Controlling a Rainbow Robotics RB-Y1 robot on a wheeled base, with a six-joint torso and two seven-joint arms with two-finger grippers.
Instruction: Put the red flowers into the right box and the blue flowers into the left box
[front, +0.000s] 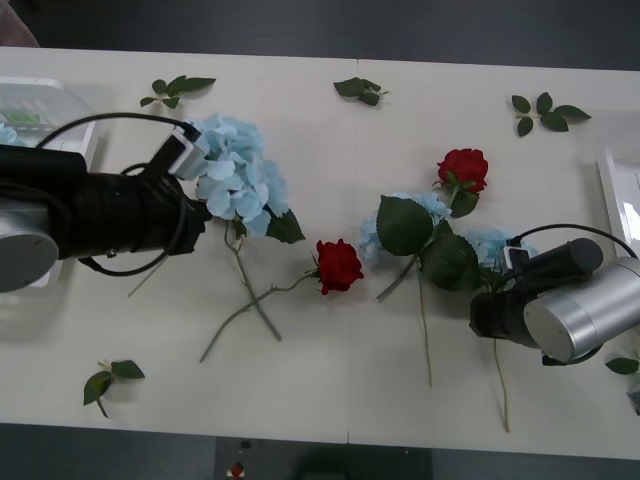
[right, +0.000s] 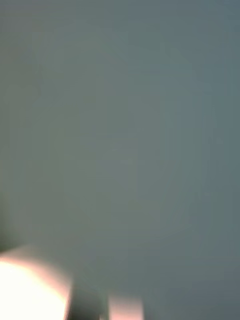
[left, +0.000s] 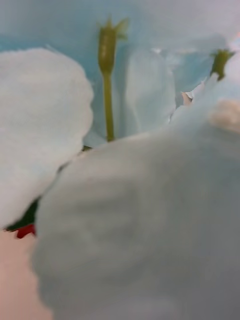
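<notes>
Three roses, three blue flowers on the desk (front: 330, 400).

The roses: one (front: 339, 265) mid-desk, stem running left toward the near edge; one (front: 463, 168) farther right; one under the blue flower at the left gripper. Blue flowers: one (front: 235, 175) at the left gripper (front: 190, 150), stem pointing to the near edge, petals pressed against the left wrist camera (left: 125, 225); two (front: 420, 215) (front: 490, 245) by the right gripper (front: 515, 258). I cannot tell either's jaws. Left box (front: 60, 100) and right box (front: 620, 200) sit at the desk's ends. No writing legible.

Black-and-silver arms (front: 90, 215) with looping black cables, seemingly whitish pincer tips.
</notes>
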